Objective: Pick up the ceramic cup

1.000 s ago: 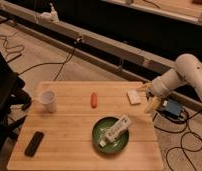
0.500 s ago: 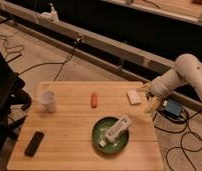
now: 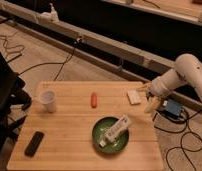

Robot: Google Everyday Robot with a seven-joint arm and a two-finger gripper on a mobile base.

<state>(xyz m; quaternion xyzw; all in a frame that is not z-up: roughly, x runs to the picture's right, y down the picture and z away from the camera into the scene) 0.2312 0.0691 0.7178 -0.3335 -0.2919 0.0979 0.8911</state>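
Note:
The ceramic cup point(image 3: 48, 100) is a small white handleless cup standing upright on the wooden table point(image 3: 69, 135), near its far left side. My gripper point(image 3: 147, 97) hangs at the table's right edge, at the end of the white arm point(image 3: 181, 75), just right of a flat white block point(image 3: 134, 97). It is far from the cup, about a table's width to the right.
A small orange-red object point(image 3: 94, 99) lies mid-table at the back. A green plate point(image 3: 111, 135) holds a white oblong item point(image 3: 115, 130). A black oblong device point(image 3: 34, 143) lies front left. Cables and a blue box point(image 3: 172, 108) are on the floor to the right.

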